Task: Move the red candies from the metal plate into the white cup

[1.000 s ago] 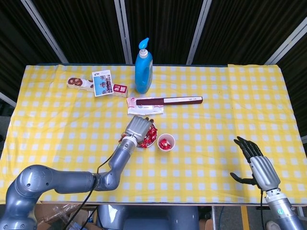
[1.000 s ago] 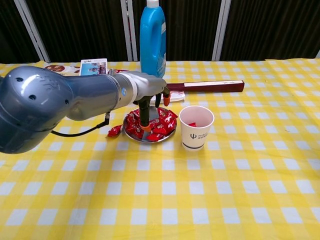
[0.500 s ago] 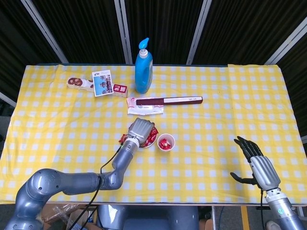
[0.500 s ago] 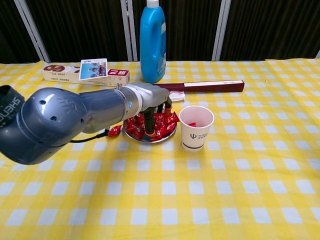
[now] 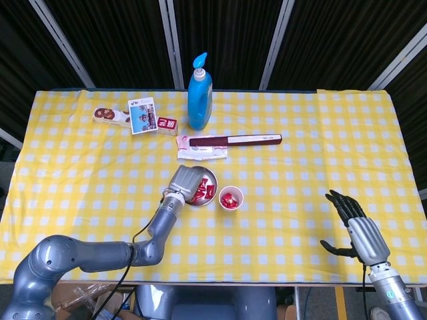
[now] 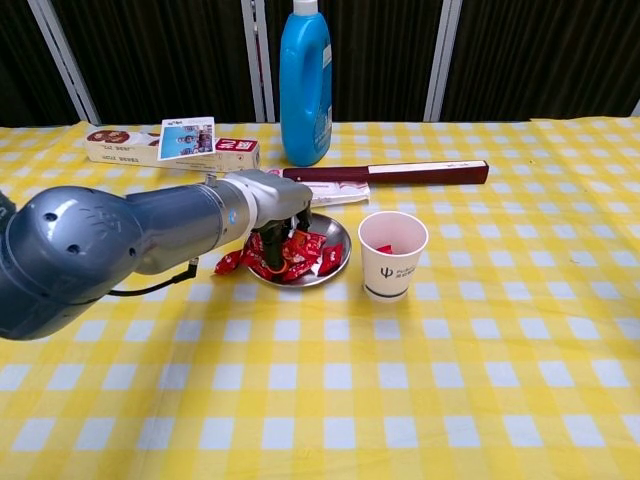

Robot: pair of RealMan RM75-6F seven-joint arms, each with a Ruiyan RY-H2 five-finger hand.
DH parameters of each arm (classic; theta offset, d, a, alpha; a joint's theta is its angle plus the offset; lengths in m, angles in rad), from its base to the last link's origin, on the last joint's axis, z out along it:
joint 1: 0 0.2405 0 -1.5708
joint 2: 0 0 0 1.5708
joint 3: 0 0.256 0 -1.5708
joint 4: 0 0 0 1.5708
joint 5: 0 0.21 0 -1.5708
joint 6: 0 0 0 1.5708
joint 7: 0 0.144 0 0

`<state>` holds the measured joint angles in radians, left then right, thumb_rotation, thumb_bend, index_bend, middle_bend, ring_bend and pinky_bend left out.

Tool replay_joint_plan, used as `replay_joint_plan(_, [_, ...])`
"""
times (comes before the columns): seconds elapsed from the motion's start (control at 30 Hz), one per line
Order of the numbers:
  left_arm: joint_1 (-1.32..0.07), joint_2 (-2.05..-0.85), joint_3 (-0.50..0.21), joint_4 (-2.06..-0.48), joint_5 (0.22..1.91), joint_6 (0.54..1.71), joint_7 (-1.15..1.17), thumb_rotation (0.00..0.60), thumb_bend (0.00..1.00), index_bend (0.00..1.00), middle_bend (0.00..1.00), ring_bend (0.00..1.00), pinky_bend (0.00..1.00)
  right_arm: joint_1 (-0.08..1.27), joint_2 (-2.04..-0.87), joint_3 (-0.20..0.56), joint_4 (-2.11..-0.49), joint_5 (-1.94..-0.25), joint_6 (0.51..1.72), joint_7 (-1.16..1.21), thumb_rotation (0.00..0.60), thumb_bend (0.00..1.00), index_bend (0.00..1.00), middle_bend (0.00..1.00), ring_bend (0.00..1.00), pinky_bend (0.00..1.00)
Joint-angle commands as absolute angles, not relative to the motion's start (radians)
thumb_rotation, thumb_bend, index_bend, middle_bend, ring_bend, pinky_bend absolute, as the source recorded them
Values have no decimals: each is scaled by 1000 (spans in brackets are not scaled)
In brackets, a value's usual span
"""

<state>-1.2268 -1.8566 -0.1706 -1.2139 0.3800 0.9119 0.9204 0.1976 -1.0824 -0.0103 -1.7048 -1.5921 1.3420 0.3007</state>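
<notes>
in the head view the left hand (image 5: 185, 182) sits over the near-left part of the metal plate (image 5: 208, 175), knuckles up, so its fingers are hidden and the grasp cannot be read from here; the red candies (image 5: 203, 193) show just beyond and to the right of it, and the white cup (image 5: 231, 198) stands close on that same right side, some red already inside, placed so the carry across is short. the right hand (image 5: 355, 227) rests well apart at the bench (image 5: 293, 220) edge, released, fingers spread, holding nothing, likely parked out of the way. in the chest view the left hand (image 6: 275, 205) has its dark fingers (image 6: 270, 248) pointing down into the candy pile on the plate (image 6: 338, 262), apparently closing on a wrapper, but whether a candy is actually pinched i cannot tell. one stray candy (image 6: 227, 263) lies on the cloth just outside the rim, under the forearm. the cup (image 6: 392, 254) stands upright to the right of the hand, mouth open and unobstructed.
</notes>
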Motion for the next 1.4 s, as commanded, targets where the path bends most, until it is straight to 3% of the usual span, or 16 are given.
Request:
replay_joint_plan(0.03, [-1220, -1846, -176, -1225, 393, 925, 914, 600, 361, 559, 647, 869, 920, 197, -1083, -10, -1705, -1593, 1343, 298, 600, 277, 0, 0, 0, 0])
replay_joint_plan(0.8, [-1238, -1703, -299, -1465, 451, 1023, 896, 600, 362, 568, 659, 869, 920, 197, -1085, -8, -1704, -1591, 1346, 295, 600, 277, 0, 0, 0, 0])
replay_joint_plan(1.4, [-1311, -1799, -306, -1496, 462, 1003, 883, 600, 322, 506, 594, 869, 920, 197, -1085, -7, -1702, -1592, 1347, 303, 600, 277, 0, 0, 0, 0])
